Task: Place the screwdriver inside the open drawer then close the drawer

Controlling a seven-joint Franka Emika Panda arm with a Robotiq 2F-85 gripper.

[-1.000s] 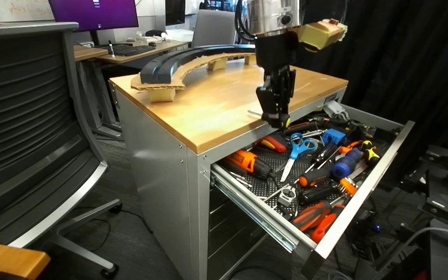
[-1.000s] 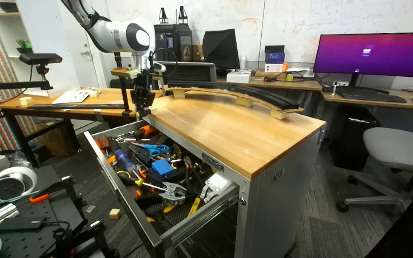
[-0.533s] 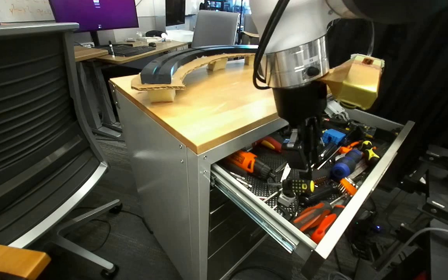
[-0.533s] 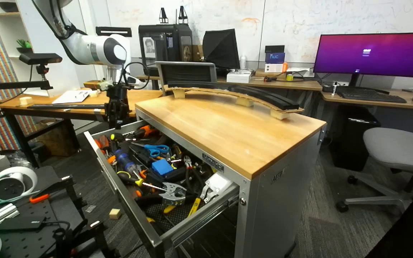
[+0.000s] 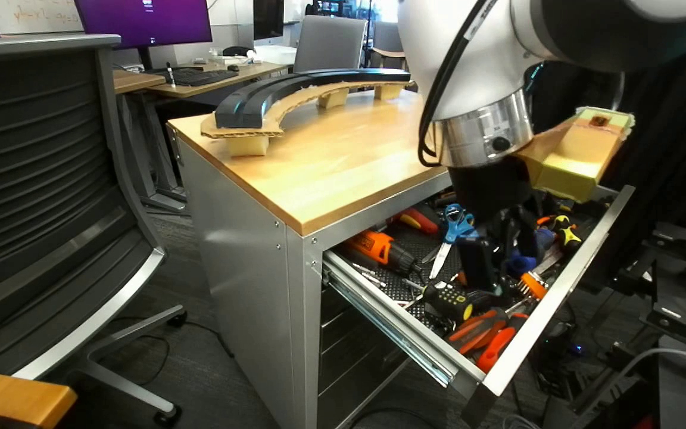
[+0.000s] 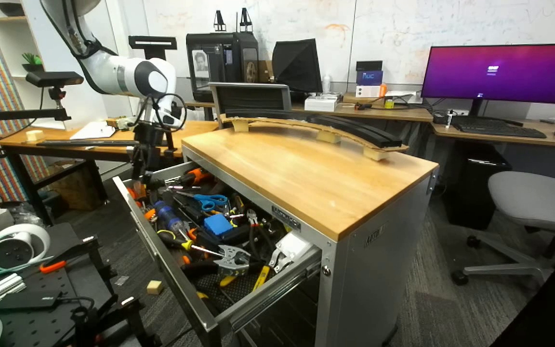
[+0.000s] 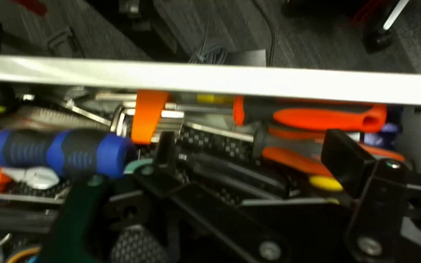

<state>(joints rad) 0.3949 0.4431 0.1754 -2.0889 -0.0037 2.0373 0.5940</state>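
The screwdriver (image 5: 447, 302), black with a yellow end, lies among the tools inside the open drawer (image 5: 563, 286), near its left rail in this exterior view. Its yellow end (image 7: 325, 182) shows in the wrist view beside orange-and-grey handles; the remainder is dark and hard to make out there. My gripper (image 5: 513, 268) hangs low over the drawer's contents, apart from the screwdriver. Wide apart in the wrist view stand the two fingers (image 7: 345, 157), with no object gripped between them. The drawer is pulled far out, its front rim (image 7: 210, 78) crossing the wrist view.
Blue scissors (image 5: 447, 244), an orange power tool (image 5: 379, 247) and a blue-handled driver (image 7: 60, 149) also lie in the drawer. The wooden cabinet top (image 6: 306, 178) carries a curved black track (image 6: 354, 129). Black equipment (image 6: 56, 299) stands in front of the drawer.
From the cabinet top's edge, my gripper swung out over the drawer with the screwdriver, then let it go. The fingers have spread, and the screwdriver now lies lower, away from them.
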